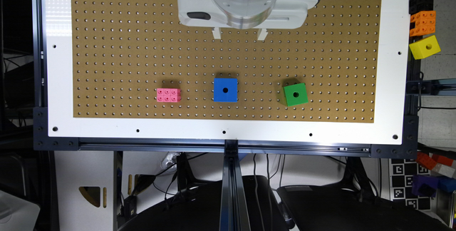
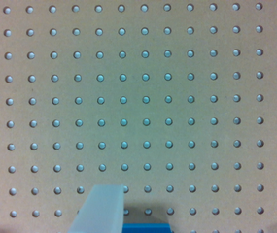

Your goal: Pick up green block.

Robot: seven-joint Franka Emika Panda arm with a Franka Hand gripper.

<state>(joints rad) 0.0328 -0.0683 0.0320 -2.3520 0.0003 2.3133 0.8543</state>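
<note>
The green block point(image 1: 295, 95), a bright green cube with a dark round hole in its top, rests slightly turned on the brown pegboard point(image 1: 124, 45), towards the exterior view's right. My gripper point(image 1: 239, 34) hangs over the board's far middle, well apart from the green block and more in line with the blue cube. In the wrist view the gripper point(image 2: 196, 190) is open: one pale finger point(image 2: 101, 208) and the edge of the other stand wide apart over bare pegboard point(image 2: 143, 97), holding nothing.
A blue cube point(image 1: 225, 90) with a hole sits mid-board, and a sliver of the blue cube point(image 2: 147, 228) shows in the wrist view. A pink studded brick point(image 1: 168, 95) lies to its left. Off the board's right edge are a yellow cube point(image 1: 424, 47) and an orange block point(image 1: 423, 23).
</note>
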